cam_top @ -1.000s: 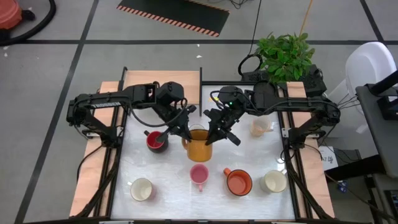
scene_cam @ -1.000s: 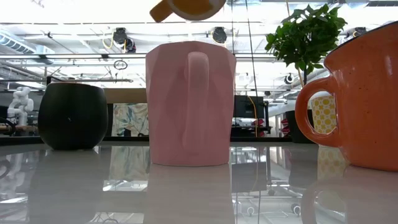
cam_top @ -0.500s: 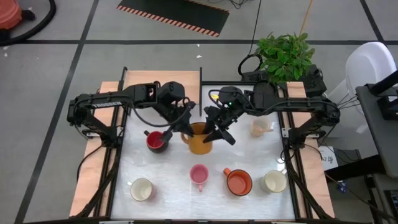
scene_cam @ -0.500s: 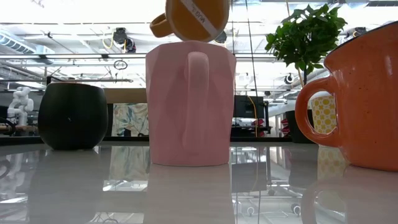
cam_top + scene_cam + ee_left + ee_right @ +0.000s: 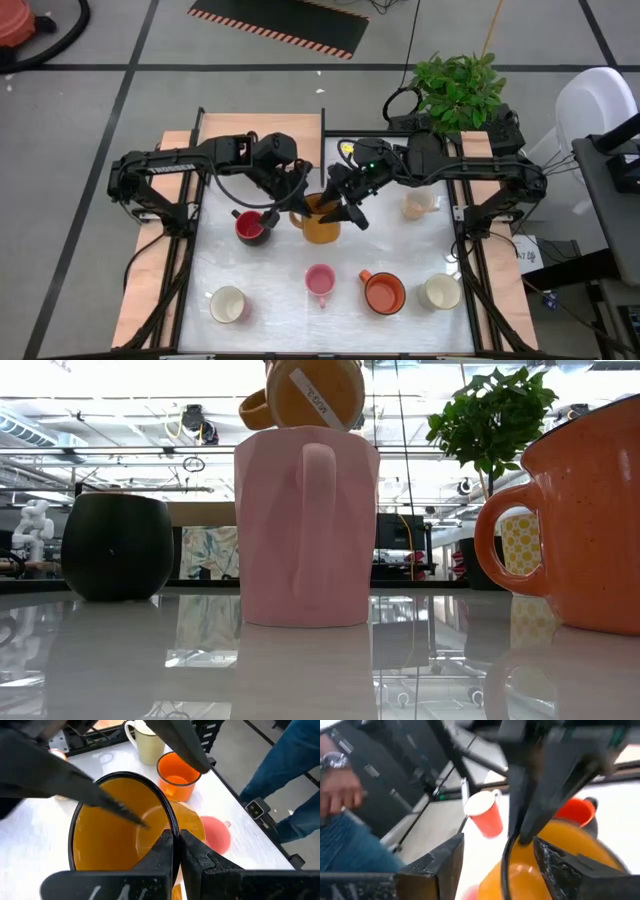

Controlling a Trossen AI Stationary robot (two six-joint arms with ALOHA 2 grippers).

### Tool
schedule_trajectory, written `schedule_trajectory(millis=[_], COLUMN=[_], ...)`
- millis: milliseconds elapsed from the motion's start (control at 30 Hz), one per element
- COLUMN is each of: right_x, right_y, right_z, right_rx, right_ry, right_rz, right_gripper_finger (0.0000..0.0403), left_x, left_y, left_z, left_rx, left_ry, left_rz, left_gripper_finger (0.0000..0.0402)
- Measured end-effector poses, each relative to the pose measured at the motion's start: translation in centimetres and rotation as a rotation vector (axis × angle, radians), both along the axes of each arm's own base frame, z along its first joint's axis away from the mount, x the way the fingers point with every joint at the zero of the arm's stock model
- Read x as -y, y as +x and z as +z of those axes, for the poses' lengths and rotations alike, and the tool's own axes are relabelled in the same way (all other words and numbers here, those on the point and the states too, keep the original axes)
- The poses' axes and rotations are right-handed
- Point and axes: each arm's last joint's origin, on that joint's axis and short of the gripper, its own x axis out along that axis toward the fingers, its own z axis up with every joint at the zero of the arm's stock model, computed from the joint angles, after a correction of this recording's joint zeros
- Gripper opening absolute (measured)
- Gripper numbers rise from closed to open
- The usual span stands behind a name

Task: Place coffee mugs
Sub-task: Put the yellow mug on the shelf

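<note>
The amber-yellow mug (image 5: 318, 224) is in the air over the table's middle, tipped so that its labelled underside (image 5: 312, 395) faces the near edge. My left gripper (image 5: 298, 205) is shut on its rim. My right gripper (image 5: 345, 212) is open: one finger reaches into the mug (image 5: 120, 810) and the other stands outside it (image 5: 180, 745). I cannot tell whether they touch. The pink mug (image 5: 320, 280), the orange mug (image 5: 383, 292) and two white mugs (image 5: 228, 303) (image 5: 440, 292) stand on their bases in the near row. A red mug (image 5: 250, 227) and a cream mug (image 5: 418, 204) stand farther back. My left gripper pinches the amber mug's rim (image 5: 169, 831), with one finger inside the mug and one outside on its wall. The fingers come from above, slanting from the table's left. The mug is lifted clear of the table and tilted, its mouth up.
A dark round vessel (image 5: 117, 546) stands on the table left of the pink mug (image 5: 305, 525) in the low view. A potted plant (image 5: 460, 90) stands at the far right corner. A person's legs (image 5: 290, 785) and hand (image 5: 335, 785) show beside the table.
Both grippers have gone toward the table's far edge together with the amber mug. The mug has stayed clear of the table and has tipped, so that its labelled underside now faces the near edge.
</note>
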Motion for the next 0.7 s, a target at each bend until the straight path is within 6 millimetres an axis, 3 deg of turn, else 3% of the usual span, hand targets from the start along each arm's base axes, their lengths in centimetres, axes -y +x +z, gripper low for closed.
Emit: schedule_trajectory(millis=[233,500,700], right_x=[2.2,3.9,5.0], right_y=[-0.2,-1.2,-1.6], right_z=[2.4,3.1,3.2], right_rx=[0.179,0.187,0.179], right_ry=[-0.008,0.006,0.003], right_rz=[-0.195,-0.277,-0.325], right_gripper_finger=[0.0228,0.0222,0.0222], left_x=[0.0,-1.0,-2.4], left_y=[0.0,-0.9,-2.8], left_z=[0.1,0.9,2.4], left_rx=[-0.015,0.006,0.051], left_ry=[-0.008,0.006,0.025], left_rz=[0.043,0.11,0.186], left_gripper_finger=[0.0014,0.0014,0.0014])
